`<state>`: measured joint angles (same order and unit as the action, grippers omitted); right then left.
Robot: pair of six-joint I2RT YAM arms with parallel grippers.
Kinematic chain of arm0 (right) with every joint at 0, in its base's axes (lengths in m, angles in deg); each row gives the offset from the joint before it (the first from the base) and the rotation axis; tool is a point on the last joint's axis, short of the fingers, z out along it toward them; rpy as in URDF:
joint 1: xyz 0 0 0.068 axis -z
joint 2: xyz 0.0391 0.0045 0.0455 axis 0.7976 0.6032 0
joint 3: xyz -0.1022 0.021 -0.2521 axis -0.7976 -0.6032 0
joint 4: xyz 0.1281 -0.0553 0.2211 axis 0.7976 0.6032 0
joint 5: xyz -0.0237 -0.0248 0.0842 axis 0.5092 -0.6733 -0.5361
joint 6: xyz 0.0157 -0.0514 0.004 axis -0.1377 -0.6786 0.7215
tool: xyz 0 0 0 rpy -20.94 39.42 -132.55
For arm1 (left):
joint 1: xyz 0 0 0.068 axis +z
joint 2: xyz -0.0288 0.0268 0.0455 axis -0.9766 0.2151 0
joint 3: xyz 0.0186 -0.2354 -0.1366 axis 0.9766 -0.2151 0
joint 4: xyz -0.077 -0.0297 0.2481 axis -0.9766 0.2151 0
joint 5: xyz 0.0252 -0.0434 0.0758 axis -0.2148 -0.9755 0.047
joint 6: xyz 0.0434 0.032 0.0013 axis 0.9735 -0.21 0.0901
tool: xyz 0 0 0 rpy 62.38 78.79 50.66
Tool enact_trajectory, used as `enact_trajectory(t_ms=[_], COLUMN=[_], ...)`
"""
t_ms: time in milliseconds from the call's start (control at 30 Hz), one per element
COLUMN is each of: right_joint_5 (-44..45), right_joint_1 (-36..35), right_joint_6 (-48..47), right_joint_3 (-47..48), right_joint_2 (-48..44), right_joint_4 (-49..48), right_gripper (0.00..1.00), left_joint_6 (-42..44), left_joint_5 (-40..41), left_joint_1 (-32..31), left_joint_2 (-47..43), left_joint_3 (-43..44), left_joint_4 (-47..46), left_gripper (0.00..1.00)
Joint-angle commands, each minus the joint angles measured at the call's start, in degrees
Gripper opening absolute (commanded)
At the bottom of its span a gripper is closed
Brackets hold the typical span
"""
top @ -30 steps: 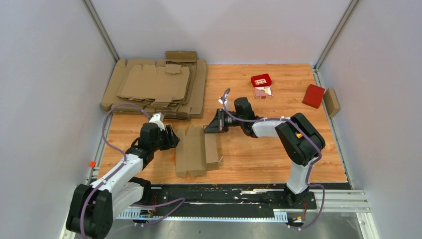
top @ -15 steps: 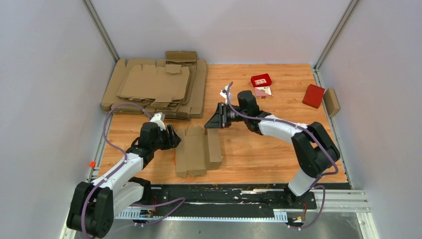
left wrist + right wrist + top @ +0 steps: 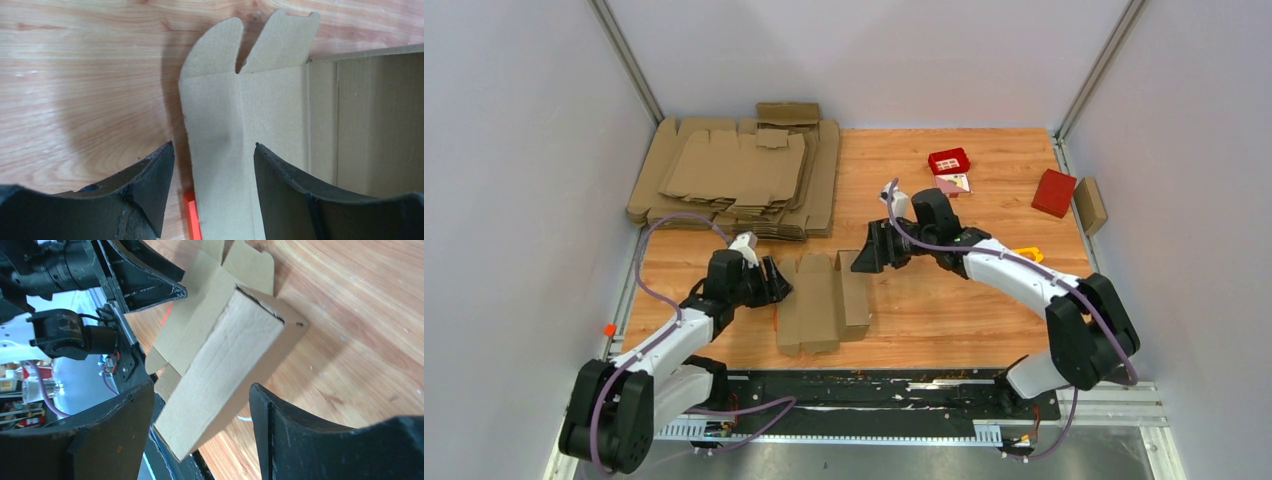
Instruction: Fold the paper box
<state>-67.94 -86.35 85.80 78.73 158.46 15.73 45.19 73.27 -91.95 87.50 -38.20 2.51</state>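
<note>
The paper box (image 3: 824, 300) lies on the table (image 3: 944, 310) between your two arms, just beside the tips of the left end effector (image 3: 774, 282) on one side and just ahead of the right end effector (image 3: 864, 250) on the other. Most of the box is spread flat, but the long panel on the side nearest the right end effector is raised off the table, and in the right wrist view it reads as a folded-up wall with an open end. Your left end effector (image 3: 212, 147) has its jaws well apart and holds nothing. The flat edge of the box, with its two rounded tabs, runs out on the table ahead of and between the fingers (image 3: 150, 175). A small orange piece (image 3: 191, 217) shows at the box's edge, close to the left finger. Your right end effector (image 3: 200, 390) is also spread wide with nothing in its grasp. The raised panel sits in the gap between its fingers (image 3: 280, 425), and you cannot tell whether either finger touches it. Well beyond the left end effector lies a pile of flat cardboard (image 3: 739, 175). Behind the right end effector, farther along the table, are two red boxes (image 3: 949, 161), well apart from the work.
</note>
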Motion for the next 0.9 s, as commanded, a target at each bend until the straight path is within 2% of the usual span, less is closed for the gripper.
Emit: enact_trajectory(t_ms=[0,100,200,367,400,467,567,600,633,667,700,733,800,867], right_joint_5=[4.7,7.2,10.0,13.3,13.9,15.4,17.2,18.0,18.2,18.3,18.4,18.3,17.9,17.1], right_joint_1=[-0.1,0.0,0.0,0.0,0.0,0.0,0.0,0.0,0.1,0.1,0.1,0.1,0.1,0.1], right_joint_6=[-5.0,-6.6,-7.6,-8.8,-9.2,-9.8,-10.7,-10.7,-10.9,-11.1,-11.1,-11.1,-10.6,-9.5], right_joint_3=[-1.5,-3.0,-4.6,-5.6,-5.8,-6.4,-7.9,-8.4,-8.8,-9.1,-9.4,-9.7,-10.3,-10.9], right_joint_2=[-5.8,-9.0,-12.4,-16.0,-16.5,-17.7,-19.8,-20.7,-21.3,-21.8,-22.4,-22.8,-23.6,-23.8], right_joint_4=[4.6,7.0,8.5,11.8,12.4,13.6,14.8,15.2,15.5,15.9,16.1,16.1,15.7,15.6], right_gripper=[0.7,0.7,0.7,0.69,0.69,0.7,0.71,0.72,0.73,0.73,0.74,0.74,0.75,0.79], left_joint_6=[-1.5,-1.7,-2.6,-2.3,-1.9,-1.1,-0.7,0.3,1.3,2.2,3.2,3.5,3.9,4.9], left_joint_5=[-7.0,-10.0,-12.9,-13.0,-13.4,-14.7,-16.6,-16.0,-14.4,-11.4,-9.6,-8.7,-8.4,-7.8], left_joint_1=[0.4,0.4,0.4,0.4,0.4,0.4,0.4,0.4,0.4,0.4,0.4,0.4,0.4,0.4], left_joint_2=[4.4,8.0,9.1,4.7,4.3,3.8,4.0,4.1,4.2,4.1,4.0,4.0,4.5,6.5], left_joint_3=[1.4,2.1,2.5,4.7,5.4,7.0,8.9,9.7,10.4,10.8,10.8,10.4,9.3,9.0], left_joint_4=[-7.4,-9.3,-11.9,-10.0,-9.2,-7.5,-5.6,-3.8,-1.2,2.1,3.3,3.1,1.7,1.0], left_gripper=[0.68,0.62,0.41,0.2,0.11,0.02,0.0,0.0,0.12,0.31,0.45,0.56,0.68,0.74])
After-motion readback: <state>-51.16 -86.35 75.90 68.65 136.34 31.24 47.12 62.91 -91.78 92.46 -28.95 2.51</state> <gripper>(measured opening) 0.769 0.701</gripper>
